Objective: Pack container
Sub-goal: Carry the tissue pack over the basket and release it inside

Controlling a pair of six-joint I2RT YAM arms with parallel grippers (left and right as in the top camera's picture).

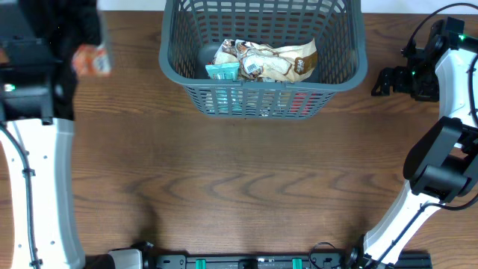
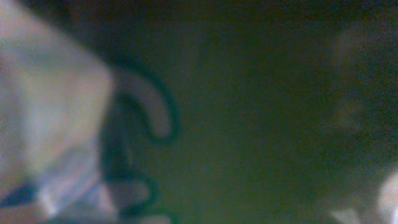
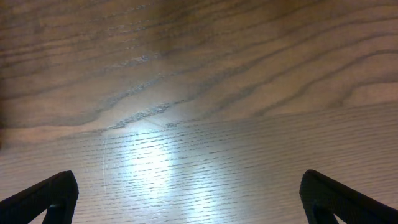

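The dark grey lattice container (image 1: 337, 75) stands at the back centre of the table. It holds several snack packs: a crumpled brown and white one (image 1: 272, 60) and a teal one (image 1: 222, 71). My left gripper (image 1: 84, 54) is at the far left, level with the container, and an orange and white snack pack (image 1: 93, 61) sits blurred at its tip. The left wrist view is dark and blurred, with a pale shape (image 2: 43, 112) close at the left and no fingers to make out. My right gripper (image 1: 381, 81) is open and empty just right of the container, over bare wood (image 3: 186, 124).
The wooden table (image 1: 239, 194) stretches in front of the container. The left arm's white link (image 1: 45, 187) runs down the left edge. The right arm's links (image 1: 441, 157) fill the right edge.
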